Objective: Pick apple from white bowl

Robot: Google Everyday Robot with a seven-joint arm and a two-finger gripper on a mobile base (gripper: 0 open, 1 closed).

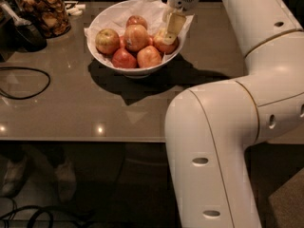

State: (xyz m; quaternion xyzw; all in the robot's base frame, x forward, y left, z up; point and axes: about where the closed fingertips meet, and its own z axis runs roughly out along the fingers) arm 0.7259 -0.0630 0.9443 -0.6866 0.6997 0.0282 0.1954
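Observation:
The white bowl, lined with crinkled white paper, stands at the far middle of the brown table and holds several apples. My gripper reaches down from above into the bowl's right side. It sits on top of a peach-orange apple by the right rim and partly hides it. A larger orange apple lies in the middle. A yellowish-red one lies at the left, and darker red ones at the front.
A glass jar of brown pieces stands at the back left, next to a dark object. A black cable loops over the table's left part. My white arm fills the right foreground, in front of the table's near edge.

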